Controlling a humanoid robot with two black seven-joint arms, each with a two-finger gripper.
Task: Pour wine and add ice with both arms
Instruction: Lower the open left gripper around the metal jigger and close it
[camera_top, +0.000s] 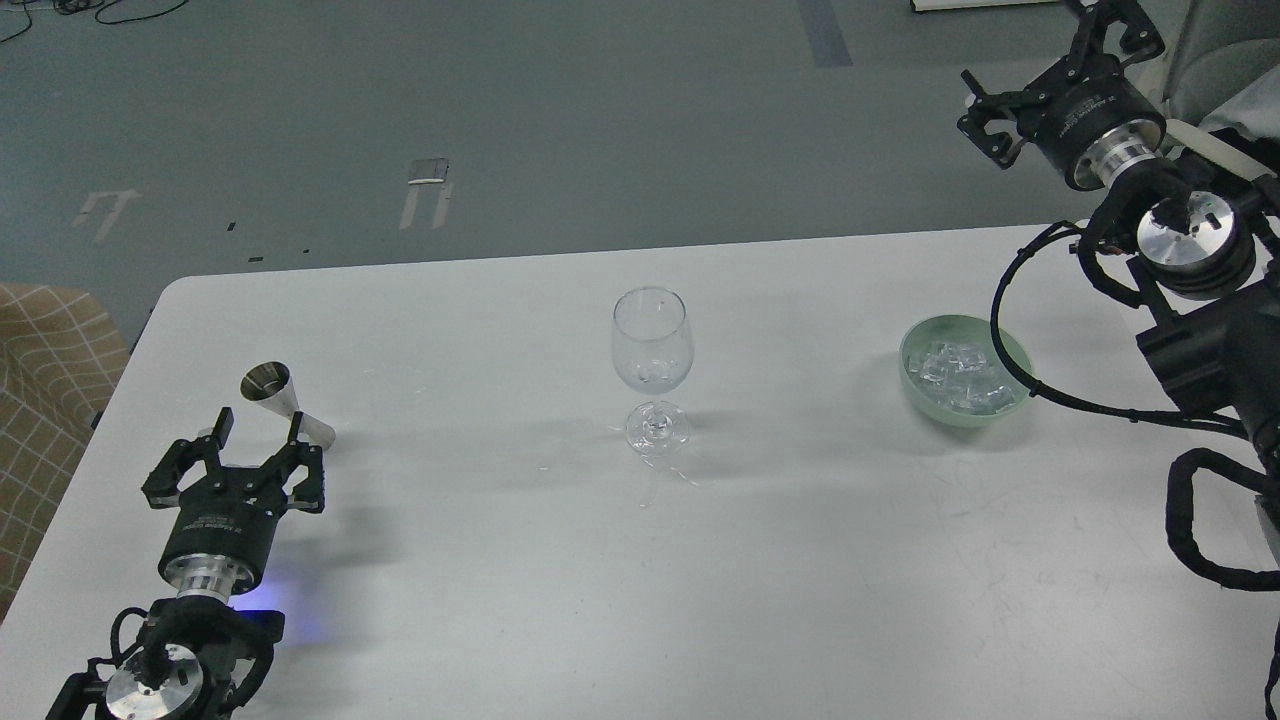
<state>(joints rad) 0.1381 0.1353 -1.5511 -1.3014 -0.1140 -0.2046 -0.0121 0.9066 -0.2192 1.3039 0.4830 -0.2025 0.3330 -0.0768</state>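
Left gripper (258, 432) hangs over the table's near-left part, fingers spread wide, gripping nothing, just short of the steel jigger (283, 399). Right gripper (1040, 55), raised beyond the far-right edge, is open and empty. On the white table (500, 560): a green bowl (912, 372) at right holding the ice (962, 376), and a stemmed glass (652, 370) upright at centre; wine indiscernible

Your two arms are black and jointed, each with a silver wrist ring and small pale lettering on the round collar behind the clawed left gripper (258, 432) and right gripper (1045, 45), with ribbed black cables looping off the right one.
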